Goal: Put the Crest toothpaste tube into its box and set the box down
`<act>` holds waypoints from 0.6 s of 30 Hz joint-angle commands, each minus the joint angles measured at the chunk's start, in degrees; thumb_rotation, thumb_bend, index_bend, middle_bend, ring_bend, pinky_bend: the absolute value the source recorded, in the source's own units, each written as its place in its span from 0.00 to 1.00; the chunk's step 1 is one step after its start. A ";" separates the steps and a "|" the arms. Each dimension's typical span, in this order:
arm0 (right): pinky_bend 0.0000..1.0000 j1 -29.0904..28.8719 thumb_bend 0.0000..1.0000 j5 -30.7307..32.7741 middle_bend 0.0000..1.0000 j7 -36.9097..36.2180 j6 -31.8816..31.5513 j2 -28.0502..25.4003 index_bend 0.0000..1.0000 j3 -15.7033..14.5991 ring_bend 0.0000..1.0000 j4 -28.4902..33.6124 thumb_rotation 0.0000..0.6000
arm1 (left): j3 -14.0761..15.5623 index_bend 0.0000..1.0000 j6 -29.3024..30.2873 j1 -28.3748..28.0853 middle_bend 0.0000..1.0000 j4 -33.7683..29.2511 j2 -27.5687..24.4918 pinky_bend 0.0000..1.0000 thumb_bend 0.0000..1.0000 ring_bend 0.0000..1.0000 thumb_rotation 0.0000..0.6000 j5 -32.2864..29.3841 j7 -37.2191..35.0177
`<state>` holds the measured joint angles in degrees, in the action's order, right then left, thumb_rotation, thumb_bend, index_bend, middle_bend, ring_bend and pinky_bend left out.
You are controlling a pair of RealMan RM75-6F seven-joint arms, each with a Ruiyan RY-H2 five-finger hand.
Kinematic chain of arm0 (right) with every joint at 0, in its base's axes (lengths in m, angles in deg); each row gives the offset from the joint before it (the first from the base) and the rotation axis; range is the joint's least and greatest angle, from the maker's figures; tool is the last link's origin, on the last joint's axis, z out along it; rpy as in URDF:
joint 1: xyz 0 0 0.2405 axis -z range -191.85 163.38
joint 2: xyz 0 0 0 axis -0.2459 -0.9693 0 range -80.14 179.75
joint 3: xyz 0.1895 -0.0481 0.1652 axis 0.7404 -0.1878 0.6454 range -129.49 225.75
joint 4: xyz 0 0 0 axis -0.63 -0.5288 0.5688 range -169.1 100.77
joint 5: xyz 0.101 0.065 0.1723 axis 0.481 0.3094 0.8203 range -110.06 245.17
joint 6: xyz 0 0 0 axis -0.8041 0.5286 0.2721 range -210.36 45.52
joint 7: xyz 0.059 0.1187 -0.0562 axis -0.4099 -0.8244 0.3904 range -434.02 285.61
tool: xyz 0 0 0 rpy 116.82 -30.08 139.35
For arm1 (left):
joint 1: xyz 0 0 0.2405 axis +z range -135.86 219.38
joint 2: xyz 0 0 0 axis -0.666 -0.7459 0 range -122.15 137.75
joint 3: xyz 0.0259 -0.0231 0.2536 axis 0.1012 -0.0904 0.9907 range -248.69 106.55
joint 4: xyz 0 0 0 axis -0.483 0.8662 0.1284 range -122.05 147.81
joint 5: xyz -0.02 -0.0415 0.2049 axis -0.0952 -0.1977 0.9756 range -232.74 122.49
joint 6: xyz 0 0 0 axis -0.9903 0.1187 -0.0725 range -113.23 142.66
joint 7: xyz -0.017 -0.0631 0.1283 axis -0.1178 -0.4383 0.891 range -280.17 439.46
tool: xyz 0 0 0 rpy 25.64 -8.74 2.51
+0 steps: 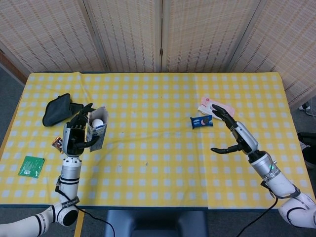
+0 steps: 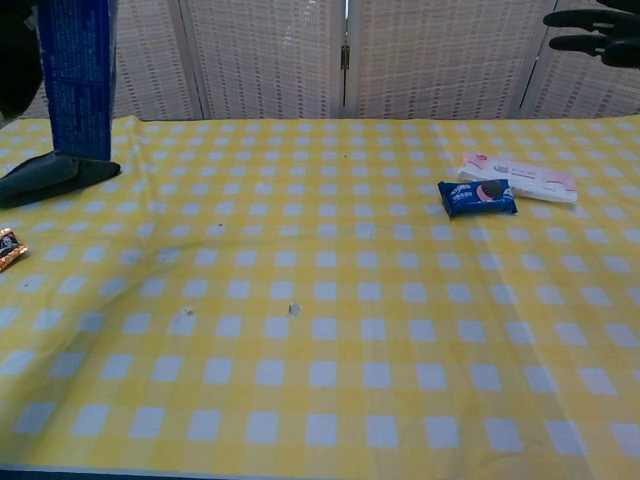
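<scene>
1. Yellow-and-white checked tabletop (image 1: 163, 123): wide bare stretch across the middle and along the near edge, between the two arms.
2. Left hand (image 1: 74, 136) grips the dark blue cardboard toothpaste box (image 1: 96, 133), held above the tabletop near the left edge. In the chest view the box (image 2: 78, 75) stands close to upright, its lower end above the cloth.
3. Box top is open; the white round cap of the Crest toothpaste tube (image 1: 98, 123) shows inside the opening. The rest of the tube is hidden by the box.
4. Right hand (image 1: 232, 136) is raised near the right edge, fingers spread, holding nothing.
5. Left-edge items: black fabric pouch (image 1: 59, 109) just behind the left hand; small orange-brown snack packet (image 1: 58, 143) beside the wrist; flat green packet (image 1: 31, 166) toward the near left corner.
6. Right side: blue cookie packet (image 1: 201, 121), touching or just beside a pink-and-white flat pack (image 1: 216, 106) behind it.
</scene>
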<state>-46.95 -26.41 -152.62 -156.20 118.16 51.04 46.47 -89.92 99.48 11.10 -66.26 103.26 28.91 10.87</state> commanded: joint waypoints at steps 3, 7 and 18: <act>0.00 0.20 0.04 -0.24 0.00 -0.28 -0.28 0.05 0.00 -0.21 0.05 -0.33 1.00 | 6.99 0.60 -4.46 -0.33 0.43 4.97 -1.66 0.11 0.08 0.23 1.00 3.70 15.50; 0.00 0.35 0.04 -0.45 0.00 -0.35 -0.60 -0.06 0.00 -0.32 0.05 -0.46 1.00 | 9.85 0.60 -7.83 -0.27 0.48 6.98 -3.26 0.15 0.08 0.28 1.00 3.93 21.97; 0.00 0.17 0.04 -1.01 0.00 -0.08 -0.48 0.34 0.00 -0.72 0.05 -0.66 1.00 | 16.01 0.60 -16.88 -1.00 0.50 9.99 -6.00 0.19 0.08 0.32 1.00 4.30 41.82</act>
<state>-46.77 -27.41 -152.69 -156.68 118.49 50.32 45.82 -75.51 85.10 10.42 -57.32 97.86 33.30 48.64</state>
